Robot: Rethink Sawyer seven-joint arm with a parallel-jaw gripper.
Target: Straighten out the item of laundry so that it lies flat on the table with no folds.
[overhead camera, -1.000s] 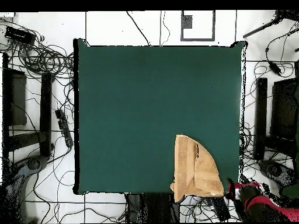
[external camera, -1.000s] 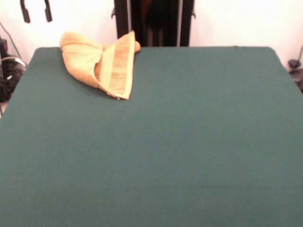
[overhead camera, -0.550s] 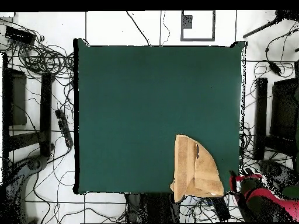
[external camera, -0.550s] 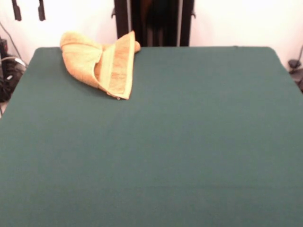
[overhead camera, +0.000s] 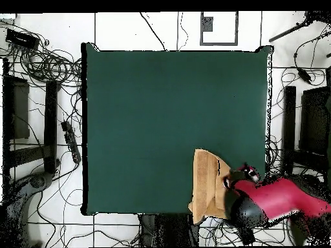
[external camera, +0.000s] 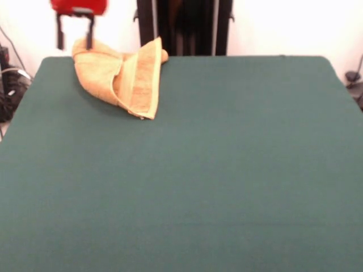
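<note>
1. At the table's [external camera: 227,170] far corner by the pedestal, the hand towel [external camera: 122,76] lies bunched and doubled over, so the flattening is not yet done.
2. The gripper [external camera: 74,38] hangs above the towel's outer end, fingers spread, pinching nothing.
3. The towel is orange-tan terry with a paler, flatter band; the table is covered in smooth dark green cloth.

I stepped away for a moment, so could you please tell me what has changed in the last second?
The gripper has swung in from off the table's side, so it now hangs open right above the folded towel's outer corner, with the arm covering part of it from overhead. Nothing is grasped. The towel lies folded as before on the table.
</note>
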